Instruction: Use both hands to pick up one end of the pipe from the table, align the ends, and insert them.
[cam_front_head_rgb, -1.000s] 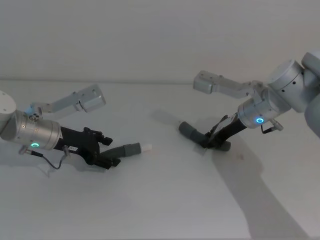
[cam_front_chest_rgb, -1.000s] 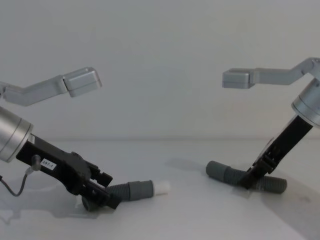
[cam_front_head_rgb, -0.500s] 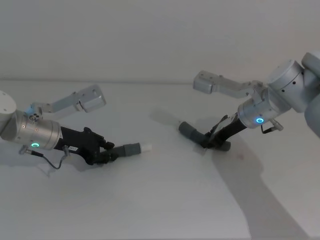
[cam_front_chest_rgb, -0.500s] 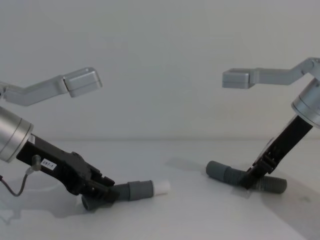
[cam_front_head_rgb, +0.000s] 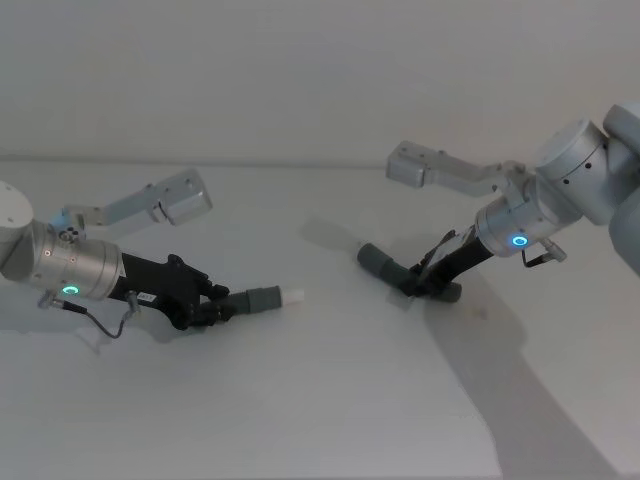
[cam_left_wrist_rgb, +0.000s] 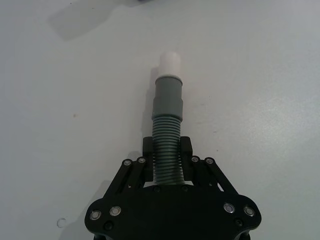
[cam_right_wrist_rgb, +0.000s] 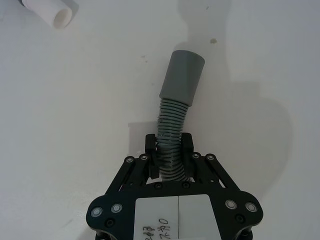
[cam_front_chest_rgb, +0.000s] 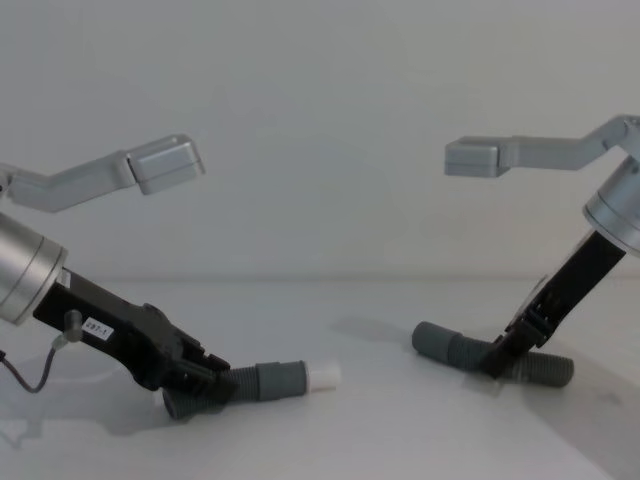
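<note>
Two dark-grey corrugated pipe pieces lie on the white table (cam_front_head_rgb: 320, 400). My left gripper (cam_front_head_rgb: 218, 306) (cam_front_chest_rgb: 215, 383) (cam_left_wrist_rgb: 166, 155) is shut on the ribbed part of the left pipe piece (cam_front_head_rgb: 262, 298) (cam_front_chest_rgb: 270, 380) (cam_left_wrist_rgb: 166, 145); its grey cuff with a white tip (cam_left_wrist_rgb: 168, 64) points toward the table's middle. On the right, my right gripper (cam_front_head_rgb: 418, 284) (cam_front_chest_rgb: 497, 358) (cam_right_wrist_rgb: 169, 150) is shut on the bent right pipe piece (cam_front_head_rgb: 385, 266) (cam_front_chest_rgb: 450, 347) (cam_right_wrist_rgb: 172, 135). That piece ends in a plain grey cuff (cam_right_wrist_rgb: 182, 77) aimed toward the left piece.
Both wrist cameras (cam_front_head_rgb: 178, 198) (cam_front_head_rgb: 420, 163) stick out above the grippers on grey brackets. A bare stretch of table separates the two pipe ends. A grey wall rises behind the table's far edge (cam_front_head_rgb: 300, 164).
My left gripper's fingers closed from open onto the left pipe piece's ribbed section. The right gripper and its pipe piece stayed put.
</note>
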